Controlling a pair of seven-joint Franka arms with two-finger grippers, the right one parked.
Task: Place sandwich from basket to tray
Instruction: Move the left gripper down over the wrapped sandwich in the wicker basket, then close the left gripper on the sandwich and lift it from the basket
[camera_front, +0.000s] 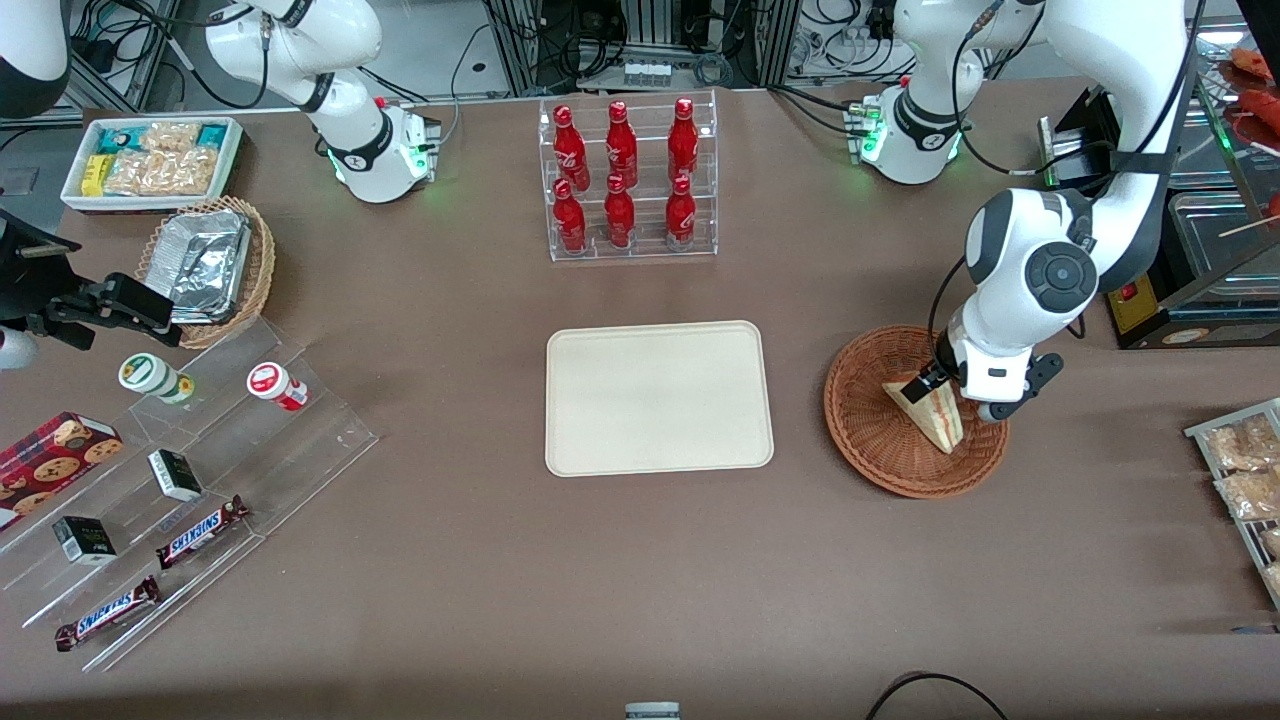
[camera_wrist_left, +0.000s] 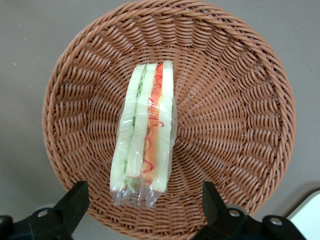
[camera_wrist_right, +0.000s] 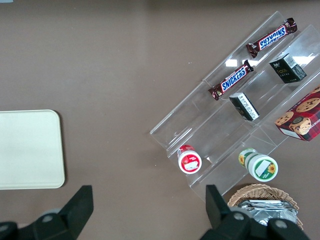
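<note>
While tool (camera_wrist_left: 144, 205) hovers spread: one sandwich (camera_wrist_left: 145, 132), one basket (camera_wrist_left: 240, 100).

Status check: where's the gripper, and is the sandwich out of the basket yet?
Gripper open, above the basket, fingers either side of sandwich. Sandwich not gripped, lying in the basket. Tray bare, nothing between basket and tray.

I see clear, glossy plastic wrap on the sandwich (camera_wrist_left: 145, 132), rough woven wicker in the basket (camera_wrist_left: 235, 120), a smooth matt tray (camera_front: 658, 397), and my gripper (camera_wrist_left: 145, 212) in matt black plastic.
</note>
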